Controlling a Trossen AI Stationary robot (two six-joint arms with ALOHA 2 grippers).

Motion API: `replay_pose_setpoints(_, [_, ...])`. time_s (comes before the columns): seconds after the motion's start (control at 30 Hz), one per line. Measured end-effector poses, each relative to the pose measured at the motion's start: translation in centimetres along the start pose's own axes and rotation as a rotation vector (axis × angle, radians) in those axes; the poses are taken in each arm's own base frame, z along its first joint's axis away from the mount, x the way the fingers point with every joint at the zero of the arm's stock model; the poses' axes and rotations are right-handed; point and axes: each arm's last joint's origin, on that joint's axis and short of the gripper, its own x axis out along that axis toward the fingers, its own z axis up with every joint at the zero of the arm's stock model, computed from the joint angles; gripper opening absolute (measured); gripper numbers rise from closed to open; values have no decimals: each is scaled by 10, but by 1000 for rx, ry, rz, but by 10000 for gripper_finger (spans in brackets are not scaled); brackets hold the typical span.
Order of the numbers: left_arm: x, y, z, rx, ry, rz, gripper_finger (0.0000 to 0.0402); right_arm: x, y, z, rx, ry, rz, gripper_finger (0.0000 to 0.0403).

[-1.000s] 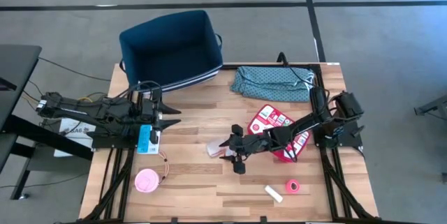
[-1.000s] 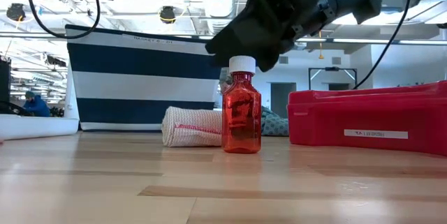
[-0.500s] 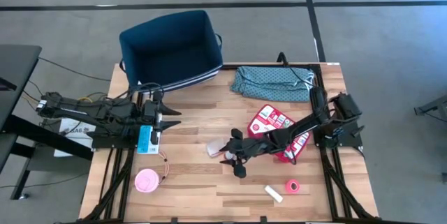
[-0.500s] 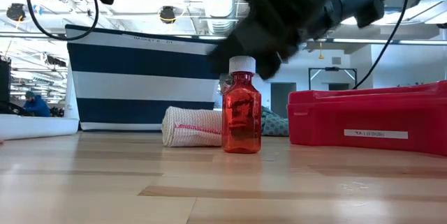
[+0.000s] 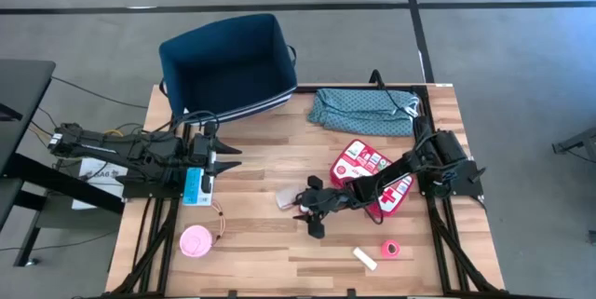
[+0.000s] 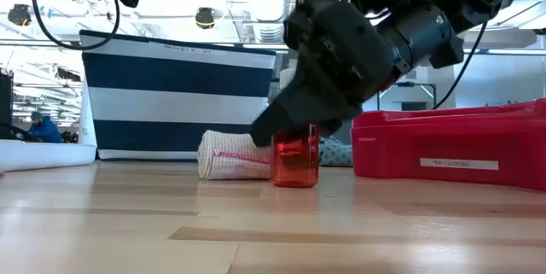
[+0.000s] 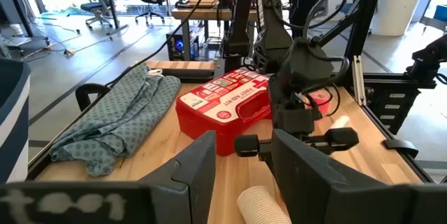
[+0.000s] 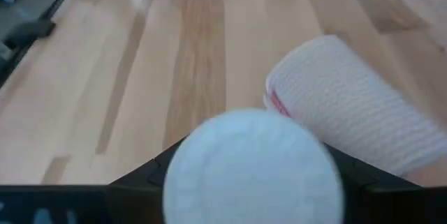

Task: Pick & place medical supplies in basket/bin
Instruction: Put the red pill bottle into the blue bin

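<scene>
A red pill bottle with a white cap stands upright on the table's middle, next to a pale bandage roll that lies on its side. My right gripper is open and low over the bottle. One finger stands on either side of the cap, and I see no touch. It hides the bottle's top in the low view. My left gripper is open and empty at the table's left, beside a light-blue box. The navy bin stands at the far left.
A red first-aid pouch lies under my right arm. A teal cloth lies at the far right. A pink tub stands near left. A pink tape roll and a white tube lie near right.
My right gripper has come down from above the bottle's cap until its fingers stand around the bottle's top. The bottle and the bandage roll have stayed where they were.
</scene>
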Motion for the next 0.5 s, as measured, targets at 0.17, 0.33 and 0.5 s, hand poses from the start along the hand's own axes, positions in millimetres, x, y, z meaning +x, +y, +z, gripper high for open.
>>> replay_pose_setpoints(0.17, [0, 0, 0, -1, 0, 0, 130, 0, 0, 0, 28, 9, -4, 194])
replay_pose_setpoints(0.33, [0, 0, 0, -1, 0, 0, 130, -1, -2, -8, 70, 85, -25, 176])
replay_pose_setpoints(0.5, [0, 0, 0, -3, 0, 1, 130, -1, -3, -13, 111, 140, -43, 139])
